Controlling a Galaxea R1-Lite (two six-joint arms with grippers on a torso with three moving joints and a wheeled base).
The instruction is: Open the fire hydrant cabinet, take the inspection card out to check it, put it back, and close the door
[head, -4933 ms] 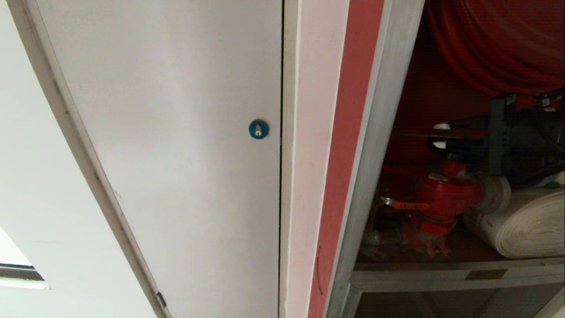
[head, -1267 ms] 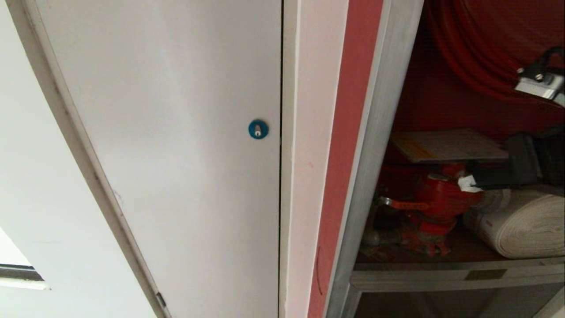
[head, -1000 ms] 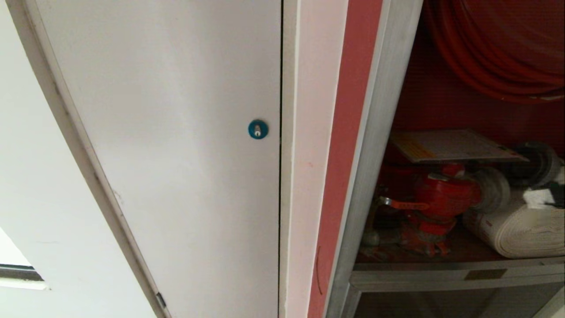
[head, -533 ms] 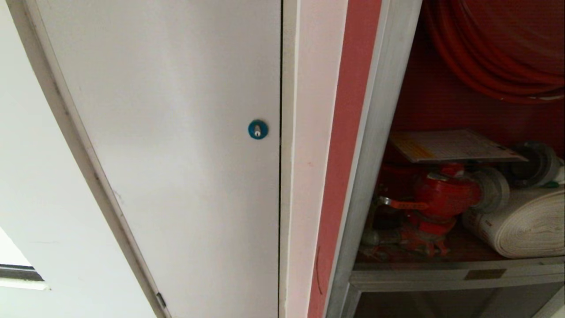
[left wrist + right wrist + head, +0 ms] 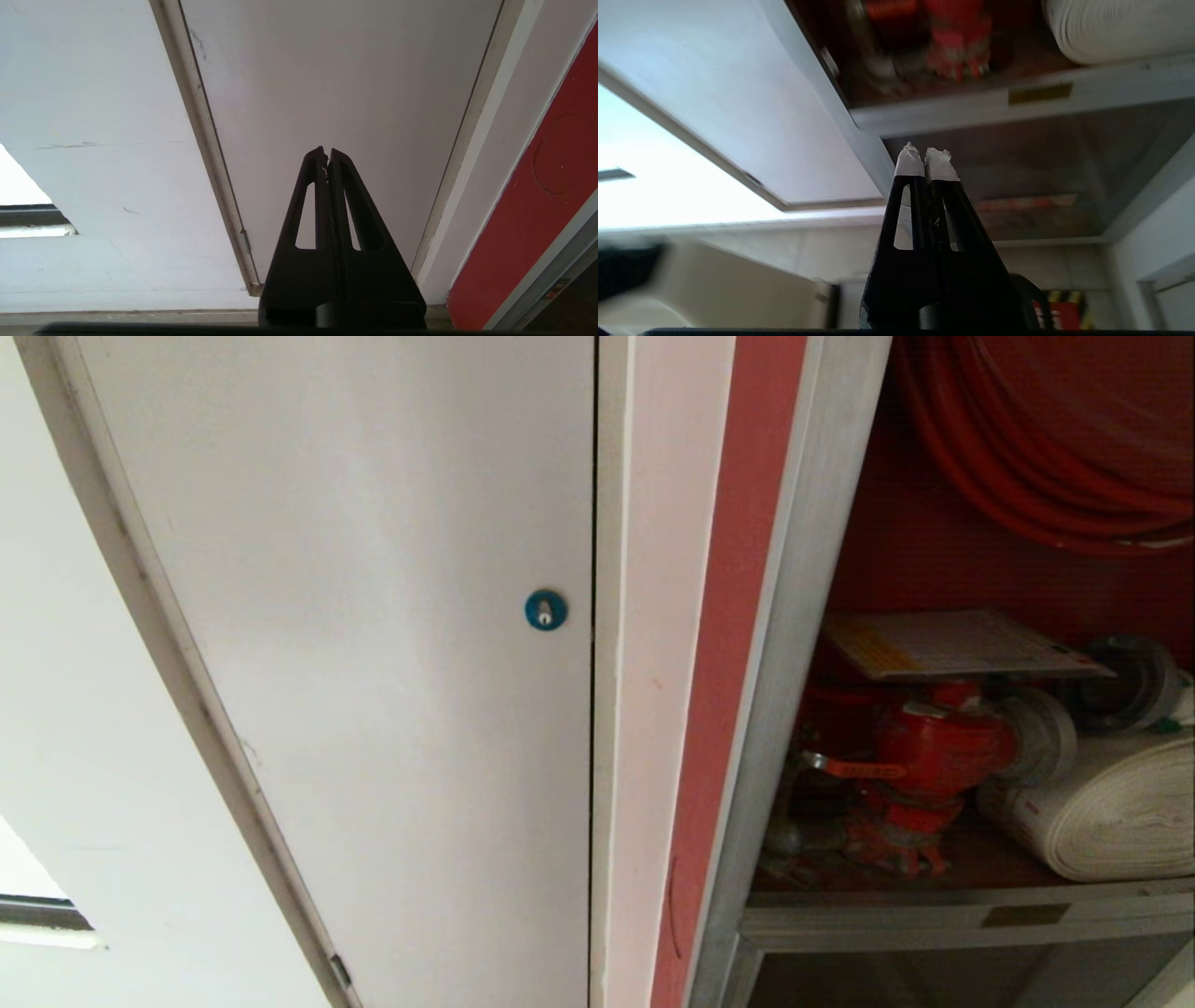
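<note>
Inside the open cabinet [image 5: 803, 616], the card [image 5: 962, 642] lies flat on top of the red valve [image 5: 938, 747], at about 3 o'clock in the head view, with the white hose [image 5: 1111, 812] beside it toward 4 o'clock. Neither arm shows there. Both the right end effector [image 5: 924, 156] and the left end effector [image 5: 326, 151] are pinched together, holding nothing; the left faces the white panel [image 5: 336, 84].

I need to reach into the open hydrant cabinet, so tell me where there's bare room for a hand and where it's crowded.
Freest is the red back wall between the hose reel above and the inspection card below. Lower down it is crowded: the card lies over the red valve, with the white rolled hose close beside it. Only a thin strip of shelf floor shows in front.
</note>
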